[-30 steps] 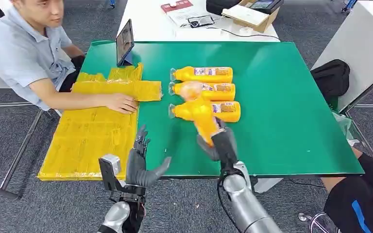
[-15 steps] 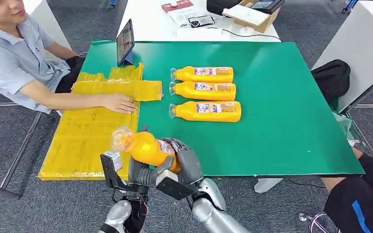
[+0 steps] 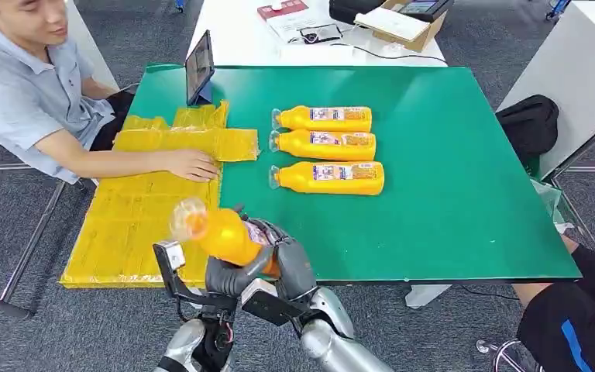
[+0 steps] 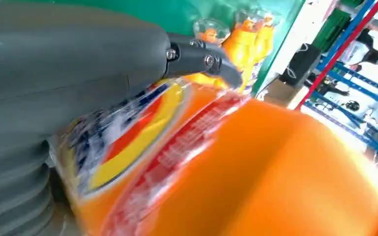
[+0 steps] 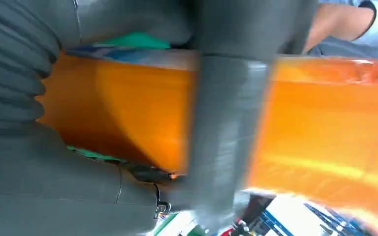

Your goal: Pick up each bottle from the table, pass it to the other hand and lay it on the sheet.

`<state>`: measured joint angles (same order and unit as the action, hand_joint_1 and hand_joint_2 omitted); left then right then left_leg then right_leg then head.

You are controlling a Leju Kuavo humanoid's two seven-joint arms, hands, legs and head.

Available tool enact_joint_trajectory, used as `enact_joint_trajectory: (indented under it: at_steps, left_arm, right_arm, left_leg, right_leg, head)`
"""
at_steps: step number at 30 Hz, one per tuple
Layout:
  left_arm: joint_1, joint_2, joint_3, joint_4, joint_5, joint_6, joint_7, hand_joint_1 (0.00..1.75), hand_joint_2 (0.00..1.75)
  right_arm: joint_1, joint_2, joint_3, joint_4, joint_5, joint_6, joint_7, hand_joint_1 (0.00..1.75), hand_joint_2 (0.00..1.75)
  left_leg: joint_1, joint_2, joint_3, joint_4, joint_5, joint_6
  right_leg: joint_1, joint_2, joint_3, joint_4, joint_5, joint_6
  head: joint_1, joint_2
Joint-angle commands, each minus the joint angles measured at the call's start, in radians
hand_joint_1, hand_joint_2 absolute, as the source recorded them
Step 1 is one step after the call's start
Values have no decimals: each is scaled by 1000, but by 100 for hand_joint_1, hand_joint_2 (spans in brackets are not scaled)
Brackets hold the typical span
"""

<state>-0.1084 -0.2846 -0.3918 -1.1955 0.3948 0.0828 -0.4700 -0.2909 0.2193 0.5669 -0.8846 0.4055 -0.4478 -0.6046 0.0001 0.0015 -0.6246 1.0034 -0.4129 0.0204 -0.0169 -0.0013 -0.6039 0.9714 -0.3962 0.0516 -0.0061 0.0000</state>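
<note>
You've got the orange bottle (image 3: pixel 221 235) gripped by both hands at once: right hand (image 3: pixel 293 266) wrapped round its base end, left hand (image 3: pixel 231 277) clasping it from beneath, cap tilted up past the left hand. Versus half a second ago it's barely shifted left. Just beyond the hands: green worktop (image 3: pixel 449 194), three bottles (image 3: pixel 327 149), yellow sheet (image 3: pixel 143 217) under a person's hand (image 3: pixel 192 164).

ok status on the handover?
Both hands, left hand and right hand, on the bottle. Three bottles on table. Person's hand on sheet.
</note>
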Motion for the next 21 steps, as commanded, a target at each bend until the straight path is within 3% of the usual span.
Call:
enact_joint_trajectory:
  at_steps: [1,4,8,13,16,17,19,21]
  left_arm:
    - [-52,19,72,-16,67,-52,10,175,175]
    - [-59,24,129,-2,173,-148,36,175,175]
    - [-63,27,148,13,182,-169,37,175,175]
    - [-95,27,227,59,219,-185,68,175,175]
    - [-170,64,239,158,31,15,-22,175,175]
    - [-181,76,251,168,35,12,-23,175,175]
    - [-255,106,214,262,-281,330,-163,175,175]
    - [-320,131,204,353,-451,456,-140,175,175]
  right_arm:
    - [12,-20,32,18,-48,48,6,0,0]
    - [38,-45,11,-57,-79,76,-6,0,0]
    - [52,-57,5,-97,-80,86,-3,0,0]
    - [131,-86,-69,-343,-93,35,-31,0,0]
    - [181,-93,-120,-483,-86,-54,-65,0,0]
    - [181,-99,-123,-499,-85,-54,-65,0,0]
    - [198,-90,-143,-572,-85,-163,-93,0,0]
    - [196,-94,-147,-616,-87,-250,-93,0,0]
  left_leg:
    - [1,-2,3,0,-1,-1]
    - [2,-1,6,0,-3,-2]
    - [1,-2,3,0,-1,-1]
    - [1,-2,2,0,-1,-1]
    - [0,-4,3,0,-1,-1]
    - [0,-4,1,-1,0,-1]
    - [0,-3,3,0,-1,-1]
    - [1,-5,4,0,-1,-2]
  right_leg:
    - [1,-1,4,-1,-1,-2]
    - [2,-1,6,0,-3,-3]
    - [1,-2,3,-1,-1,-2]
    - [1,-1,2,0,-1,-2]
    - [1,-4,4,0,-2,-2]
    - [0,-4,2,0,-1,-1]
    - [0,-3,4,0,-2,-2]
    - [1,-5,5,1,-3,-3]
  head:
    - [0,0]
    - [0,0]
    - [0,0]
    - [0,0]
    - [0,0]
    - [1,0]
    - [0,0]
    - [0,0]
